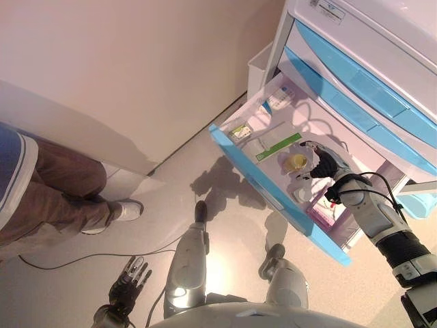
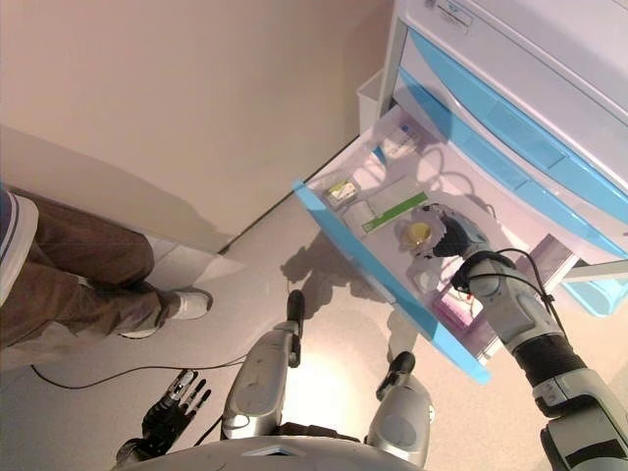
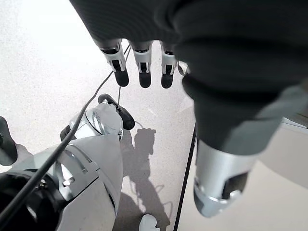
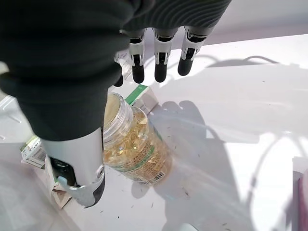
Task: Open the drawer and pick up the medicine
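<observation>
Drawer open. Right hand inside, fingers relaxed, straight, gripping nothing. Capsule bottle stands upright at 6 o'clock of fingers, beside thumb. Risk: bottle tips over as fingers close, or neighbouring green-striped box gets snagged. Left hand idle, released.

right hand: dark ribbed cover over back and wrist, silver fingers with dark tips, thick silver thumb with dark pad; forearm silver-grey with black band; left hand: same dark ribbed cover, silver dark-tipped fingers, silver thumb with dark inset
</observation>
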Controlling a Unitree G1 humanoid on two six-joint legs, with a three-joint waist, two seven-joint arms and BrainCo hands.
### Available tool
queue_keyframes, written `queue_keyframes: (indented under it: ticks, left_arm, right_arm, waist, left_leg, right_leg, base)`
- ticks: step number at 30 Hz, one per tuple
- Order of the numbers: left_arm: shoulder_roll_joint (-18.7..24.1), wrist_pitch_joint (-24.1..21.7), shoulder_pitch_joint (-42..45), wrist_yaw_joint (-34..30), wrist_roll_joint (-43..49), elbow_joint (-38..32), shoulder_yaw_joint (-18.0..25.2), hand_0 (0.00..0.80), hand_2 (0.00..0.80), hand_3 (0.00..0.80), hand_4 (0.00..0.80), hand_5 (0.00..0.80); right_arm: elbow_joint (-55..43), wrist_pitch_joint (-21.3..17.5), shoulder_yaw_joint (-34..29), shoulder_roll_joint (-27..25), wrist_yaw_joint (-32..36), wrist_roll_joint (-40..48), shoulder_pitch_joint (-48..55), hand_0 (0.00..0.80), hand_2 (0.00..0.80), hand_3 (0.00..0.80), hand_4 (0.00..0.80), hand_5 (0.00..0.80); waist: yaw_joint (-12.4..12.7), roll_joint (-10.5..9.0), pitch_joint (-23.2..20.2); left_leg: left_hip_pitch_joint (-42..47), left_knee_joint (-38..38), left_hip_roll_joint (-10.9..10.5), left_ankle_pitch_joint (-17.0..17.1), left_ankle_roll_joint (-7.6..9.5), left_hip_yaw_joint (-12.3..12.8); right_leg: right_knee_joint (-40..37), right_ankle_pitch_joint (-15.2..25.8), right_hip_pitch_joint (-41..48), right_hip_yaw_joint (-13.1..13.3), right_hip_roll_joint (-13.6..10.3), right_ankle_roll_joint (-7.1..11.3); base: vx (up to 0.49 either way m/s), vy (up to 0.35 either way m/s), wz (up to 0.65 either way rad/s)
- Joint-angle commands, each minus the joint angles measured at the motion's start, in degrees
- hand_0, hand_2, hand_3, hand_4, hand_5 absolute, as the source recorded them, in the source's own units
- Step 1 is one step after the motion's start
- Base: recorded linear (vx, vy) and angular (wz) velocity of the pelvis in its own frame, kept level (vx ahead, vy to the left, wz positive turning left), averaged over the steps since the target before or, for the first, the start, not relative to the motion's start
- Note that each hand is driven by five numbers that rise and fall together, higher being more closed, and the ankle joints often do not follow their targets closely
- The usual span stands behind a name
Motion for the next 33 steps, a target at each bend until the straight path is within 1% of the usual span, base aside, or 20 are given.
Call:
queue_keyframes:
  ticks: [1, 12, 22, 31, 33]
  left_arm:
    - [1.4, 0.2, 0.9, 0.4, 0.9, -2.1, -2.9, 0.000, 0.000, 0.000, 0.000, 0.000]
    - [1.5, 0.4, 0.5, 0.5, 0.9, -2.0, -3.3, 0.000, 0.000, 0.000, 0.000, 0.000]
    - [1.8, 0.8, 0.3, 0.2, 0.8, -1.7, -3.5, 0.000, 0.000, 0.000, 0.000, 0.000]
    - [1.7, 0.7, 0.1, 0.0, 0.7, -1.5, -3.8, 0.000, 0.000, 0.000, 0.000, 0.000]
    - [1.7, 0.6, 0.1, -0.2, 0.7, -1.5, -3.8, 0.000, 0.000, 0.000, 0.000, 0.000]
  right_arm:
    - [1.1, 0.0, 2.0, -0.4, -1.0, -1.3, -4.9, 0.000, 0.000, 0.000, 0.000, 0.000]
    - [6.3, 2.2, 3.1, 0.3, -1.1, -0.8, -7.5, 0.000, 0.000, 0.000, 0.000, 0.000]
    - [10.5, 3.0, 3.6, 0.1, -1.6, 0.8, -9.0, 0.000, 0.000, 0.000, 0.000, 0.000]
    - [12.6, 2.8, 3.9, 0.2, -1.8, 1.4, -10.0, 0.000, 0.000, 0.000, 0.000, 0.000]
    - [12.7, 2.6, 3.7, 0.2, -1.5, 1.3, -10.1, 0.119, 0.119, 0.119, 0.119, 0.119]
  waist:
    - [1.5, 0.56, -0.9]
    - [2.1, 0.98, -0.8]
    - [2.4, 1.39, -0.4]
    - [2.5, 1.59, 0.1]
    - [2.4, 1.60, 0.1]
  left_leg:
    - [3.7, 3.0, 2.8, -4.0, -1.32, -2.3]
    - [3.5, 3.2, 2.5, -4.0, -1.14, -2.7]
    - [3.2, 3.4, 2.1, -4.2, -1.10, -3.0]
    - [2.9, 3.6, 1.9, -4.2, -0.95, -3.1]
    - [2.9, 3.7, 2.0, -4.3, -0.98, -3.1]
  right_leg:
    - [-0.8, 9.1, -3.7, 0.3, -2.3, 0.18]
    - [-0.1, 9.1, -4.0, 0.0, -2.9, 0.09]
    - [0.5, 9.0, -4.6, 0.2, -3.3, 0.03]
    - [1.1, 9.0, -5.3, 0.5, -3.4, -0.10]
    - [1.3, 8.9, -5.4, 0.6, -3.4, -0.15]
  base:
    - [0.000, 0.000, 0.00]
    - [0.000, 0.000, 0.00]
    - [0.002, 0.000, 0.03]
    - [-0.001, 0.000, 0.00]
    - [0.000, 0.001, 0.02]
